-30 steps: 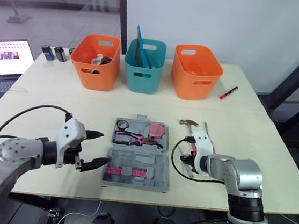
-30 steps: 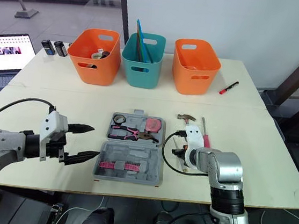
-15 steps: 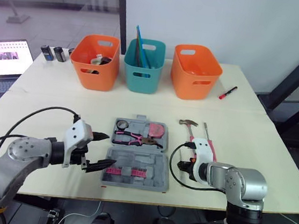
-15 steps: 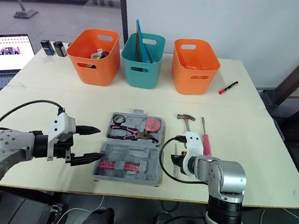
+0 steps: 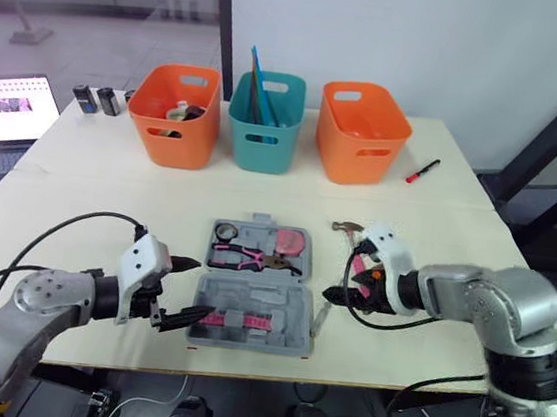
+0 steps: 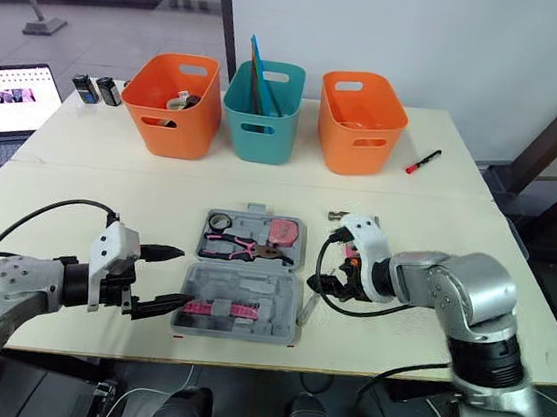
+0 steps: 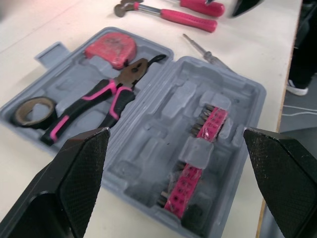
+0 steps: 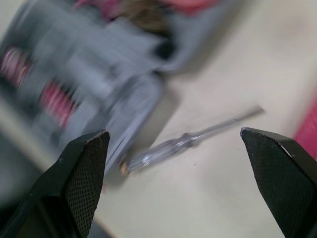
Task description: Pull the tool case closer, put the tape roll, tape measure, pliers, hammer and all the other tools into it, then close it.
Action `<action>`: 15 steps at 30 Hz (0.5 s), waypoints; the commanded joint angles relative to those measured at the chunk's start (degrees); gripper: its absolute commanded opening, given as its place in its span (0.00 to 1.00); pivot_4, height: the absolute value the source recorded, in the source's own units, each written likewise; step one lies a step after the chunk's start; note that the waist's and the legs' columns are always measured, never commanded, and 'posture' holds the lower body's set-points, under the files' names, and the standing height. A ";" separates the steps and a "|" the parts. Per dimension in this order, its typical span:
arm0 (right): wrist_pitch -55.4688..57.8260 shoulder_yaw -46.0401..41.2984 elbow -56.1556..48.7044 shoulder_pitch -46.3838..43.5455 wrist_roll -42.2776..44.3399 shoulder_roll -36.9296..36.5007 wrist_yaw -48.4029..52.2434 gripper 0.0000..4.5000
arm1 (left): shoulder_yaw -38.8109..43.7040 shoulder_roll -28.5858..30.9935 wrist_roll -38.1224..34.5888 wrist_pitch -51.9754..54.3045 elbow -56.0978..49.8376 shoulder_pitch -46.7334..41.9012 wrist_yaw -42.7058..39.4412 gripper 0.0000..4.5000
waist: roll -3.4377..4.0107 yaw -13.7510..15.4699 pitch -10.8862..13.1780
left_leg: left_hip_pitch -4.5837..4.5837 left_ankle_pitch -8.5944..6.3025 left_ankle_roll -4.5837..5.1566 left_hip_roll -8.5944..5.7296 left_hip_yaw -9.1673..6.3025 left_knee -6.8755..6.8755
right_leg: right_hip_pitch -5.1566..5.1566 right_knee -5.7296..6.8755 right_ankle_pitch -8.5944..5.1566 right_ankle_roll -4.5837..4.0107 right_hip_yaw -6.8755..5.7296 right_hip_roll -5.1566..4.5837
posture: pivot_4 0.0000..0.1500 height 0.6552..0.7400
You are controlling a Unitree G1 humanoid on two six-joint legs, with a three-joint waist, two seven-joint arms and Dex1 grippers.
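From the head, the case (image 5: 257,287) is lying open on the bench (image 5: 457,229), with the left jaws gaping empty at its left edge, probably lining up to pull it. Left wrist: tape roll (image 7: 44,104), pliers (image 7: 99,100) and tape measure (image 7: 113,48) are sitting in their slots, and the hammer (image 7: 173,16) is lying outside. Right wrist: the right jaws are hanging wide and empty over a loose shaft (image 8: 193,140).
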 commanded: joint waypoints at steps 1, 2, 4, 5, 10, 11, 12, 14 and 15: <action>-34.61 12.69 -0.43 -0.38 -15.08 -11.22 18.95 0.99 | 2.76 -0.16 0.33 -2.79 -1.59 1.04 0.39 1.00 | -0.05 0.19 0.00 | -0.02 0.00 0.00 0.00 0.00 -0.02 | 0.00 -0.06 -0.02 0.03 -0.01 -0.01 | 1.00 1.00; -45.91 15.95 2.50 -1.10 -20.84 -13.40 23.11 0.99 | 3.22 -0.13 0.30 -3.20 -1.65 1.51 0.27 1.00 | -0.07 0.13 0.01 | -0.07 -0.03 0.00 -0.01 0.03 0.01 | 0.01 -0.11 -0.04 0.06 -0.02 -0.04 | 1.00 1.00; -55.61 19.73 8.28 -4.27 -25.35 -14.05 30.43 0.99 | 4.07 0.03 0.10 -3.92 -1.87 2.62 -0.06 1.00 | -0.12 -0.15 0.01 | -0.07 -0.04 -0.02 -0.02 0.14 0.03 | 0.01 -0.17 -0.13 0.24 -0.01 -0.08 | 1.00 1.00; -56.99 21.03 10.60 -5.98 -26.55 -13.70 33.54 0.99 | 4.59 0.07 -0.10 -4.25 -2.10 3.21 -0.24 1.00 | -0.11 -0.51 0.02 | -0.07 -0.04 -0.02 -0.02 0.17 0.06 | 0.01 -0.16 -0.14 0.26 0.01 -0.09 | 1.00 1.00; -82.70 27.75 27.02 -13.64 -39.65 -9.84 43.66 0.99 | 7.45 -0.91 -2.62 -5.66 -4.70 7.33 -1.37 1.00 | -0.11 -1.33 0.03 | -0.01 -0.03 -0.01 0.01 0.22 0.06 | -0.05 0.00 0.01 0.07 0.07 -0.05 | 1.00 1.00; -86.29 28.67 30.00 -14.82 -41.88 -8.68 44.45 0.99 | 7.77 -0.99 -2.89 -5.81 -5.13 7.98 -1.47 1.00 | -0.11 -1.42 0.03 | 0.01 -0.03 -0.01 0.01 0.22 0.06 | -0.03 0.01 0.02 0.07 0.07 -0.05 | 1.00 1.00; -90.03 29.46 32.69 -15.77 -43.76 -7.63 45.22 0.99 | 8.02 -1.12 -3.03 -5.91 -5.47 8.48 -1.41 1.00 | -0.12 -1.44 0.03 | 0.01 -0.03 -0.01 0.01 0.22 0.08 | -0.02 0.01 0.02 0.07 0.07 -0.05 | 1.00 1.00; -95.96 30.68 39.82 -18.29 -46.86 -3.73 45.17 0.99 | 8.48 -1.28 -2.80 -6.00 -6.05 9.42 -0.91 1.00 | -0.12 -1.52 0.03 | 0.02 -0.02 -0.01 0.01 0.22 0.08 | -0.01 0.02 0.02 0.06 0.07 -0.05 | 1.00 1.00; -97.45 30.73 41.25 -18.56 -47.63 -2.35 45.11 0.99 | 8.73 -1.36 -2.64 -6.05 -6.32 9.84 -0.51 1.00 | -0.11 -1.50 0.03 | 0.05 -0.02 -0.01 0.01 0.23 0.08 | -0.01 0.02 0.03 0.06 0.09 -0.05 | 1.00 1.00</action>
